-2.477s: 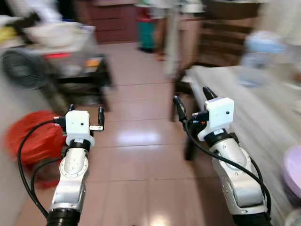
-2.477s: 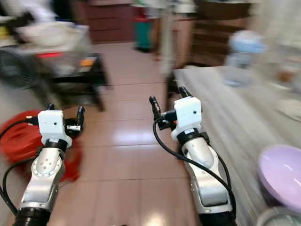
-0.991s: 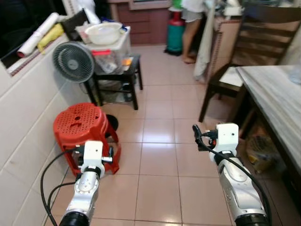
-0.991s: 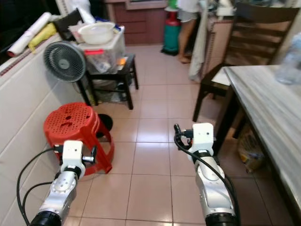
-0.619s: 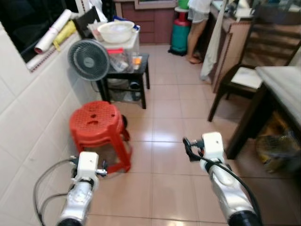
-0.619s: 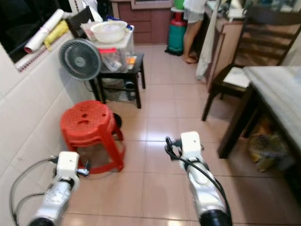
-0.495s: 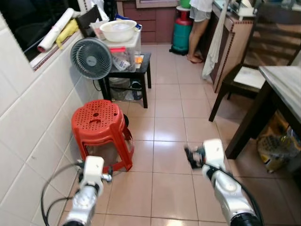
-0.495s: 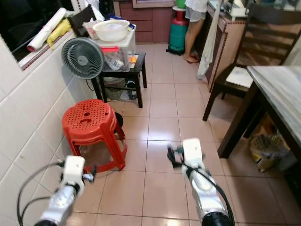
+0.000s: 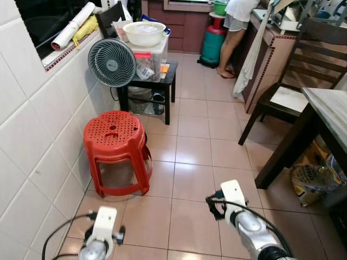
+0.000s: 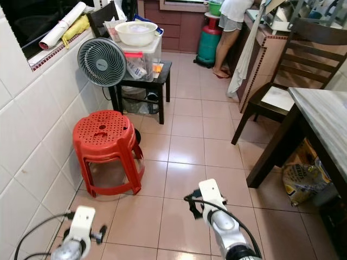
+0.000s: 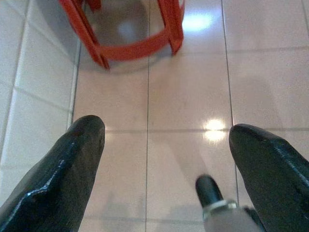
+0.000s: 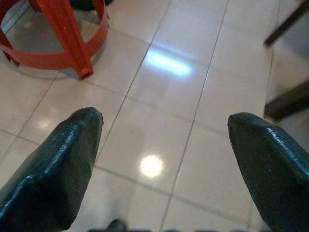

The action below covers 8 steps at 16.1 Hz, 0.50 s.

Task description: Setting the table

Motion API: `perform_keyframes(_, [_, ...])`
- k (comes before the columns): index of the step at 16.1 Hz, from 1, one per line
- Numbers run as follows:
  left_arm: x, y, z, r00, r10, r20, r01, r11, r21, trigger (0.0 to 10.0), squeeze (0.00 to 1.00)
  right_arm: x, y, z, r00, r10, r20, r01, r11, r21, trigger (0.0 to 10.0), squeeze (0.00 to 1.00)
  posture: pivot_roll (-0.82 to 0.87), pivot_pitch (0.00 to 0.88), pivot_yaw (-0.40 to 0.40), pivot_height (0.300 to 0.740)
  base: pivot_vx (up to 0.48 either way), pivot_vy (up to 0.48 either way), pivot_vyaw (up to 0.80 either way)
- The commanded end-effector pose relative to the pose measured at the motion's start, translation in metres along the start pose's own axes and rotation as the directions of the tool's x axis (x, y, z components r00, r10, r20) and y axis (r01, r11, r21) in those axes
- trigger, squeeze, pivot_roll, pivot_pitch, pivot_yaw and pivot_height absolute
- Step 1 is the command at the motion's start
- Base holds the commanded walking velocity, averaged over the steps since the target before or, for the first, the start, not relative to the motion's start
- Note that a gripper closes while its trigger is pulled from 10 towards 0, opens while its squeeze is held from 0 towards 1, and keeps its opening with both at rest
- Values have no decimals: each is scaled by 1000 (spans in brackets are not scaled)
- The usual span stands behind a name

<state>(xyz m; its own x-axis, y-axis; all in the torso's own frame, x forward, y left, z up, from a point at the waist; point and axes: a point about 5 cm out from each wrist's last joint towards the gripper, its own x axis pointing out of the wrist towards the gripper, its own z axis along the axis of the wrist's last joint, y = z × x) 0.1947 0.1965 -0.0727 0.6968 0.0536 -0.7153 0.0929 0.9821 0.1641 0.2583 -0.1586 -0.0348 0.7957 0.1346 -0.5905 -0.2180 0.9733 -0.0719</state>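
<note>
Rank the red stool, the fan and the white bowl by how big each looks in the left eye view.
1. red stool, clearly the largest
2. fan
3. white bowl, close to the fan in width but shallower

The stool stands nearer the camera, so true sizes stay unsure.

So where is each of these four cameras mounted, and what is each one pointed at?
Left eye view: on the head, looking down a tiled room; both silver arms below.
Right eye view: same scene, the round red plastic stool by the wall.
Left wrist view: along the open left gripper at floor.
Right wrist view: along the open right gripper.
All four share the stool.
</note>
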Motion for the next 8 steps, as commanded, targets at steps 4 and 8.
perform_keyframes(4, [-8, -10, -30, 986, -56, -155, 69, 994, 81, 10000, 0, -11, 2, -40, 982, -48, -181, 62, 996, 71, 10000, 0, -66, 0, -28, 740, 0, 0, 0])
perform_keyframes(8, [-13, -25, -46, 972, -84, -220, 113, 986, 124, 10000, 0, -13, 4, -48, 976, -34, -217, 62, 990, 124, 10000, 0, -89, 0, -5, 740, 0, 0, 0])
